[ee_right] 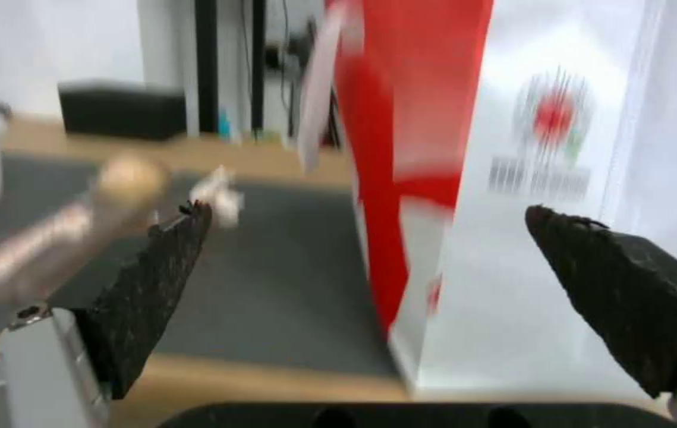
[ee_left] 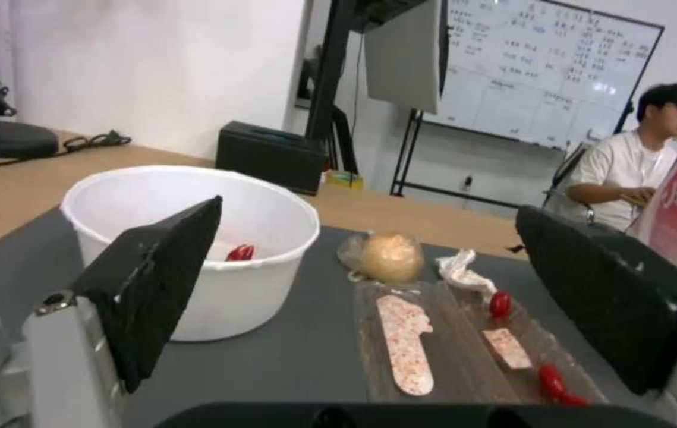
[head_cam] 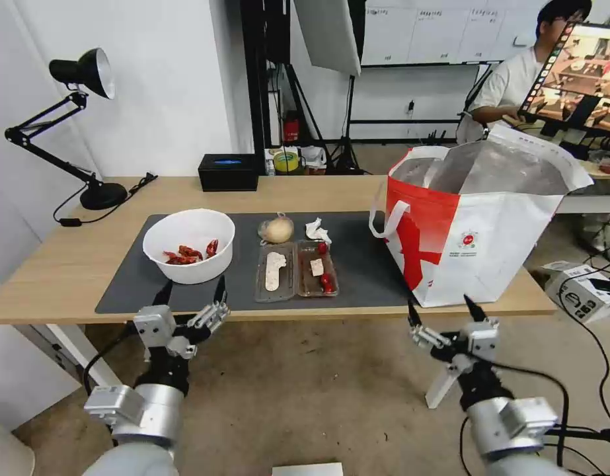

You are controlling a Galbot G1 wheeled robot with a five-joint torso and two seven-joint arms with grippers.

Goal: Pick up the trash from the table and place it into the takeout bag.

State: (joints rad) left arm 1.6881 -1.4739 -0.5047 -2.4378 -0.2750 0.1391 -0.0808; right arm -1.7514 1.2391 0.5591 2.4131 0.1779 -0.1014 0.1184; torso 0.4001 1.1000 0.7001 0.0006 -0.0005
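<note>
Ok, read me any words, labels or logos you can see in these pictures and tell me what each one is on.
No text reads clearly.
Bag: a small round red logo with lines of print below it, too small and blurred to read.
Whiteboard: rows of handwriting, too small to read.
Cardboard box on the floor: dark print, unreadable.
Black box: a blue mark on top, no letters legible.

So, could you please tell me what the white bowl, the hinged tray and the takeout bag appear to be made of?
The white bowl looks like matte plastic or coated paper: opaque, thin rolled rim. The hinged tray seems thin clear plastic, since the grey mat shows through it. The takeout bag appears to be printed woven or laminated fabric with a shiny, creased silver foil lining.
</note>
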